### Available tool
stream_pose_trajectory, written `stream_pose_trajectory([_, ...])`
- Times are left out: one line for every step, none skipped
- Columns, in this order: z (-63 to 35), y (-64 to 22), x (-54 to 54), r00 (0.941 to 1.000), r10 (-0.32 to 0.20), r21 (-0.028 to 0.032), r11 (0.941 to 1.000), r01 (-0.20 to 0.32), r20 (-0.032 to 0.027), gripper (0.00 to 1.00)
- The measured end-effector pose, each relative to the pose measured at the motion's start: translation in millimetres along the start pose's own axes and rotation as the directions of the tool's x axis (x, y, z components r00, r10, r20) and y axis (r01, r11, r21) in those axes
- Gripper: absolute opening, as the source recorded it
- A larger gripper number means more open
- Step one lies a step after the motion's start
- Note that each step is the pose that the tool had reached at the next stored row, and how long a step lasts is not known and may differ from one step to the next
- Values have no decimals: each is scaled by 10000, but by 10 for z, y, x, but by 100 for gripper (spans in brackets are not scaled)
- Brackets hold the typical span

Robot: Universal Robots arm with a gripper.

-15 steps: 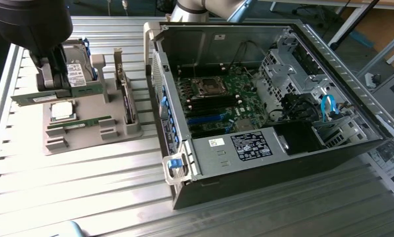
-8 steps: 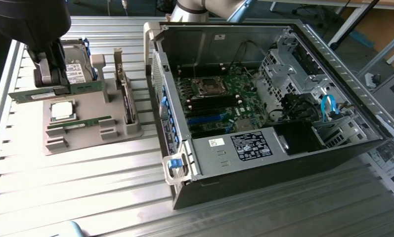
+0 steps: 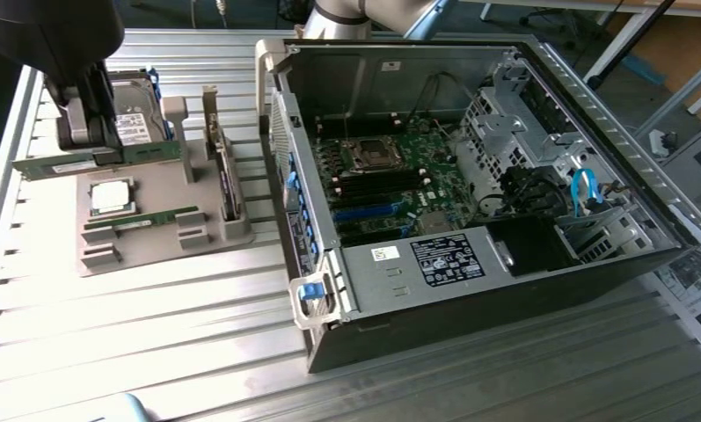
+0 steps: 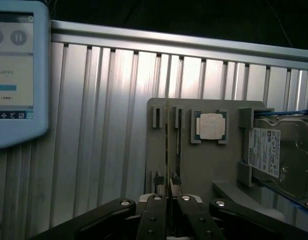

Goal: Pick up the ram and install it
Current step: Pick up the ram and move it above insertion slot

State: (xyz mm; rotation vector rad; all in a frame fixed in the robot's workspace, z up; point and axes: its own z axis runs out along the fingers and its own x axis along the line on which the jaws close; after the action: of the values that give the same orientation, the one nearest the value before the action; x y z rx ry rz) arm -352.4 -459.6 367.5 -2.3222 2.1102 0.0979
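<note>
Ram (image 3: 47, 167): long, thin green stick with a white sticker and dark chips is hanging level in the gripper's grasp, above the grey fixture's edge toward the exterior view's left, one end jutting out over the slatted table.
Gripper (image 4: 167, 194): black linkage fingers are clamping shut on the ram, which is showing edge-on as a thin line between them in the wrist view.
Wrist (image 3: 45, 40): bulky dark housing is hanging over the fixture at the exterior view's upper left, fingers pointing down at the tray.
Arm (image 3: 350, 13): pale link is showing behind the far wall of the computer case.
Second stick (image 3: 150, 220): matching green module is sitting in the fixture's slotted blocks, below the held ram but apart from it.
CPU (image 4: 210, 126): square silver chip is resting in its own recess next to the second stick.
Hard drive (image 4: 281, 155): silver unit with a white label is lying flat in a blue-trimmed bracket at the fixture's end.
Fixture (image 3: 150, 251): grey tray is lying flat on the table.
Table (image 3: 150, 334): ribbed aluminium surface is carrying fixture and case.
Screen (image 4: 14, 70): pale-framed tablet is glowing, well apart from the fixture.
Computer case (image 3: 444, 299): open tower is lying on its side at the exterior view's right, exposing the motherboard (image 3: 385, 171).
</note>
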Motion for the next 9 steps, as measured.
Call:
stream_pose_trajectory([-10,0,0,10000,0,-1,10000,0,0,13])
stream_pose_trajectory([-16,0,-1,10000,0,0,10000,0,0,13])
stream_pose_trajectory([-22,1,-1,10000,0,0,10000,0,0,13])
stream_pose_trajectory([-32,1,-1,10000,0,1,10000,0,0,13])
stream_pose_trajectory([-40,1,-2,10000,0,0,10000,0,0,13])
stream_pose_trajectory([-46,2,-2,10000,0,0,10000,0,0,13])
stream_pose_trajectory([-52,2,-2,10000,0,0,10000,0,0,13])
stream_pose_trajectory([-58,2,-3,10000,0,0,10000,0,0,13])
stream_pose_trajectory([-65,2,-3,10000,0,-1,10000,0,0,13])
